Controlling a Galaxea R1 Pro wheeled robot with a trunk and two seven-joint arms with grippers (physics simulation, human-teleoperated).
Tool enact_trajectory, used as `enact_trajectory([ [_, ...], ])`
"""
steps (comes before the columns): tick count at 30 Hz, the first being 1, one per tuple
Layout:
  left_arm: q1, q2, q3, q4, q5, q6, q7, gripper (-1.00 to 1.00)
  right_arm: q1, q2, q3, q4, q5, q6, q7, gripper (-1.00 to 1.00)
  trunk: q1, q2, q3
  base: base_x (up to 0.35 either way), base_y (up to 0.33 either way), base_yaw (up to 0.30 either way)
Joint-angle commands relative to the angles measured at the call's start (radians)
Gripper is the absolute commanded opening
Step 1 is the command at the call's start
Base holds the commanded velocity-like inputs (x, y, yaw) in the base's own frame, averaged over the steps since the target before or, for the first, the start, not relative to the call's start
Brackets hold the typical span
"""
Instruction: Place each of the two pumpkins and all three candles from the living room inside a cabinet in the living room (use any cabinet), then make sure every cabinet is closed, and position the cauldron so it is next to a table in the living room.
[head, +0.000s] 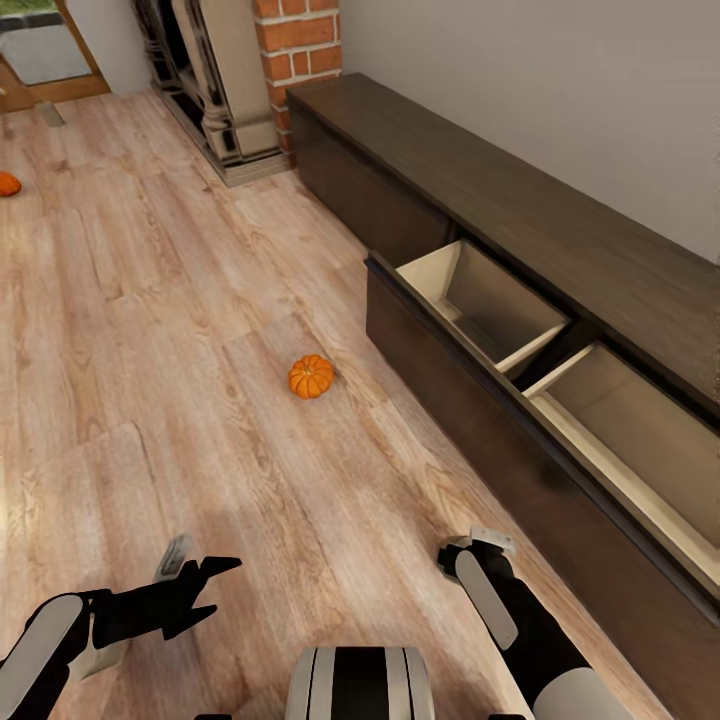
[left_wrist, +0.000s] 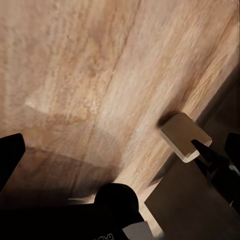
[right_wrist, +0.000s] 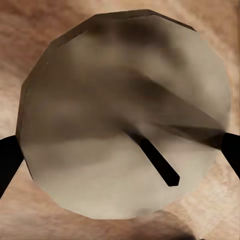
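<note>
Right gripper (right_wrist: 120, 155) clamps a candle (right_wrist: 125, 115); left gripper (head: 205, 585) spread apart above floor; pumpkin (head: 311, 377) beside open cabinet (head: 480, 300).

pale wood plank floor (head: 150, 330), one pumpkin (head: 311, 376) mid-floor, another pumpkin (head: 8, 184) far off
</note>
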Motion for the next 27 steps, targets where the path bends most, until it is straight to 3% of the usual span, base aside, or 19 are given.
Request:
enact_trajectory([
  [1, 0.0, 0.0, 0.0, 0.0, 0.0, 0.0, 0.0, 1.0, 0.0, 0.0, 0.001, 0.0, 0.0, 0.001, 0.0, -1.0, 0.0, 0.0, 0.004, 0.0, 0.0, 0.0],
  [9, 0.0, 0.002, 0.005, 0.001, -0.002, -0.001, 0.001, 1.0, 0.0, 0.012, 0.016, 0.01, -0.006, 0.021, 0.003, -1.0, -0.004, 0.002, 0.035, 0.0, 0.0, 0.0],
  [12, -0.001, 0.003, 0.004, 0.001, -0.002, -0.001, 0.001, 1.0, 0.0, 0.016, 0.077, 0.011, -0.005, 0.04, 0.037, -1.0, -0.005, 0.003, 0.047, -0.016, 0.002, 0.0],
  [15, -0.001, 0.003, 0.003, 0.002, -0.001, 0.0, 0.002, 1.0, 0.0, 0.018, 0.106, 0.011, -0.004, 0.045, 0.067, -1.0, -0.007, 0.004, 0.058, -0.179, 0.063, 0.0],
  [25, -0.001, 0.004, 0.008, 0.002, 0.0, -0.001, 0.001, 1.0, 0.0, 0.03, 0.116, 0.001, -0.002, 0.046, 0.076, -1.0, -0.011, 0.006, 0.097, -0.04, 0.018, 0.0],
  [27, -0.001, 0.004, 0.009, 0.003, 0.0, -0.001, 0.001, 1.0, 0.0, 0.046, 0.119, -0.001, -0.001, 0.047, 0.073, -1.0, -0.012, 0.006, 0.105, -0.133, 0.0, 0.0],
])
